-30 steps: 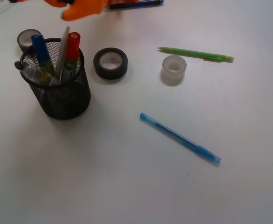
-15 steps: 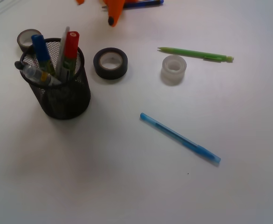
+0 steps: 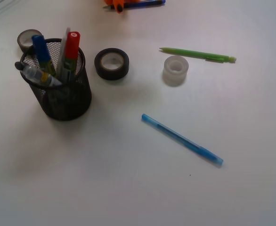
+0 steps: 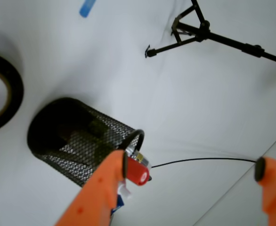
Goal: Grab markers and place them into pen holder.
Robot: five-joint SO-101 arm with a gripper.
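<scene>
All three markers (image 3: 71, 49) stand in the holder (image 3: 62, 96), blue, white and red caps up. The pincer (image 4: 187, 181) is spread apart, empty, back behind the tape roll. Risk: a low sweep could clip the red cap (image 4: 137, 171) and tip the holder toward the tape roll (image 3: 111, 63).
</scene>
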